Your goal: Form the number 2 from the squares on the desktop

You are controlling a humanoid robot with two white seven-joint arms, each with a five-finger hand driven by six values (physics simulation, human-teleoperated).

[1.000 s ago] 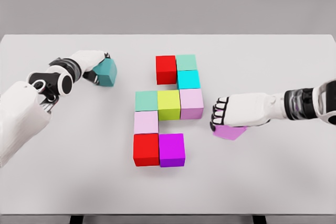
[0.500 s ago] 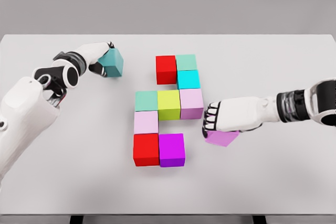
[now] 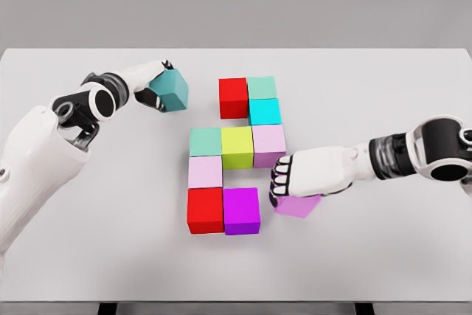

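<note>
Both of your robot hands hold blocks beside the block figure on the white tabletop [image 3: 383, 256].

Your left robot hand [image 3: 151, 85] grips a teal block [image 3: 172, 91] at far left of the figure [image 3: 234, 154]; your right robot hand [image 3: 291, 181] closes over a pale purple block [image 3: 298, 205] just right of the magenta block [image 3: 241, 210] at the figure's near edge.

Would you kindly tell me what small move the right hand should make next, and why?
Probably slide the violet cube a little further left until it meets the magenta cube. The right hand is closed over it, and a gap of bare white table separates the two, leaving the bottom row of the 2 one block short.
</note>
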